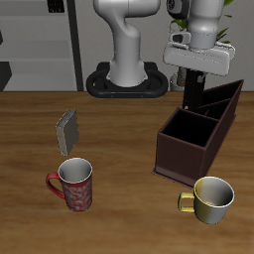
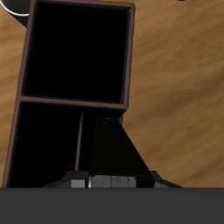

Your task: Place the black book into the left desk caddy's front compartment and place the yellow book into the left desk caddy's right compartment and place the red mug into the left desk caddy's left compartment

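My wooden table point(image 1: 119, 139) and what sits on it

On the brown wood-grain top I see a grey-tan speckled book point(image 1: 67, 131) standing upright, a red mottled mug point(image 1: 73, 185) nearer the front edge, a pale yellow-cream mug point(image 1: 210, 199), and a dark brown boxy desk caddy point(image 1: 184, 156) farther back from the cream mug.

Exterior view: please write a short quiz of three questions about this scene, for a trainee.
1. True or false: the jaws hold the small thick black book over the dark brown boxy desk caddy.
2. Which thing stands nearest the red mottled mug? A: the grey-tan speckled book. B: the pale yellow-cream mug. C: the caddy.
3. How many mugs stand on the wooden table?
Key: 1 true; 2 A; 3 two.
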